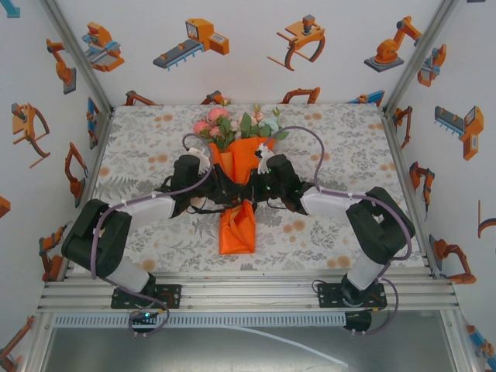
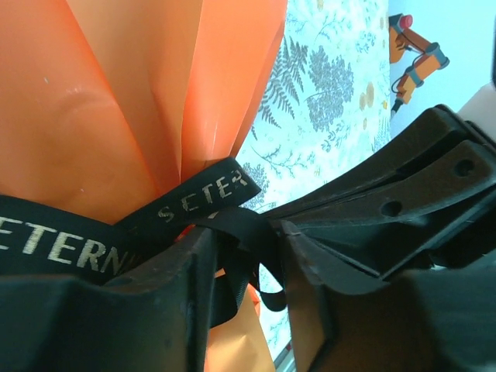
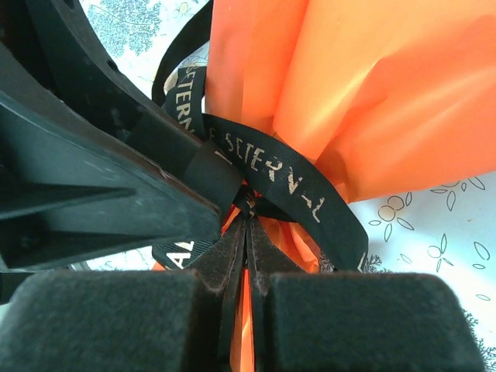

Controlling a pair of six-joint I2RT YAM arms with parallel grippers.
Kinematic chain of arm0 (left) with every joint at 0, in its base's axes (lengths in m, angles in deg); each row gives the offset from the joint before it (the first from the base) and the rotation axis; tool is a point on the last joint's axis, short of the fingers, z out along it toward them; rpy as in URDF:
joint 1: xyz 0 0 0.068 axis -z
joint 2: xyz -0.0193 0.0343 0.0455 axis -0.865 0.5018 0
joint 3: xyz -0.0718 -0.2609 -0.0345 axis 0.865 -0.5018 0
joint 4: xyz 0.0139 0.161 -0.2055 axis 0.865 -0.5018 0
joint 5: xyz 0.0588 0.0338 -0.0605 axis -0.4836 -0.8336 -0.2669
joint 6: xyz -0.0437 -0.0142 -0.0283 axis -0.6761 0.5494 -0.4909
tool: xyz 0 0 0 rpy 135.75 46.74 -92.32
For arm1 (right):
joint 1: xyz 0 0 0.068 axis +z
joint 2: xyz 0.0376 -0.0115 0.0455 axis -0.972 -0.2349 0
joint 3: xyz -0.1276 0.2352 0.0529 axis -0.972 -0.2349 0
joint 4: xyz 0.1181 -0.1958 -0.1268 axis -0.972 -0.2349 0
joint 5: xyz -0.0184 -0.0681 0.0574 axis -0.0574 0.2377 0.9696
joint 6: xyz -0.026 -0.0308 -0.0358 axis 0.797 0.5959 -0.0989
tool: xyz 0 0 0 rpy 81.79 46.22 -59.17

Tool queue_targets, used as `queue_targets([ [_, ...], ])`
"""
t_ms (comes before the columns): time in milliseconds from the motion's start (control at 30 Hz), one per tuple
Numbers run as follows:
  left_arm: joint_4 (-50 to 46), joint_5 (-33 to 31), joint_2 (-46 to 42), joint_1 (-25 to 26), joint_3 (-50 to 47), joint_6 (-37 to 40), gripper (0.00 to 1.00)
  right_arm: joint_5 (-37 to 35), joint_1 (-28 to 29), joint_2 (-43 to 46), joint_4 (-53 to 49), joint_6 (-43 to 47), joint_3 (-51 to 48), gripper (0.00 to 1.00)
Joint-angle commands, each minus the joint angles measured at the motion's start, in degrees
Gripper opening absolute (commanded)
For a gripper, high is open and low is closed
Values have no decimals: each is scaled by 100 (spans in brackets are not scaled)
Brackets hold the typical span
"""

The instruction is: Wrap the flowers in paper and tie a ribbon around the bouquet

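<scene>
1. The bouquet (image 1: 236, 167) lies mid-way on the table (image 1: 333, 232), flowers (image 1: 232, 124) far; the ribbon (image 2: 201, 198) circles its paper (image 2: 116, 93) waist.
2. The left gripper (image 2: 260, 256) has its jaws apart, ribbon loose between.
3. The right gripper (image 3: 246, 232) has its jaws pinching the ribbon: pull gently, so the paper won't tear.

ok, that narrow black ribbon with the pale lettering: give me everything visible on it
The narrow black fabric ribbon looks matte and woven and is printed with pale capitals, partly reading ETERNAL. It circles the gathered waist of the bright orange paper cone, lying snug against it, and its bands cross there. A slack loop hangs between the parted fingers of the left gripper. The right gripper is pinched shut at the crossing, apparently on a strand. Whether a knot is complete cannot be told.
</scene>
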Motion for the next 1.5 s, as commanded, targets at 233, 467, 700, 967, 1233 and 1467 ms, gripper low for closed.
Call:
queue_targets([
  [233,-242,-222,-271,7,5,96,10,-456,-26,135,-86,-31,54,11],
  [467,-600,-411,-401,-128,-162,268,6,-1352,-77,337,-505,-57,-94,21],
  [700,-647,-424,-463,-181,-179,293,6,-982,-75,284,-476,37,36,19],
  [967,-567,-373,-417,-182,-104,254,6,-450,-58,217,-34,65,76,1],
  [1233,-560,-324,-422,-187,-56,266,6,-56,-59,274,-1674,1827,721,37],
  [1467,-515,-309,-386,-187,-33,243,6,244,-58,-269,-2375,2208,1497,37],
])
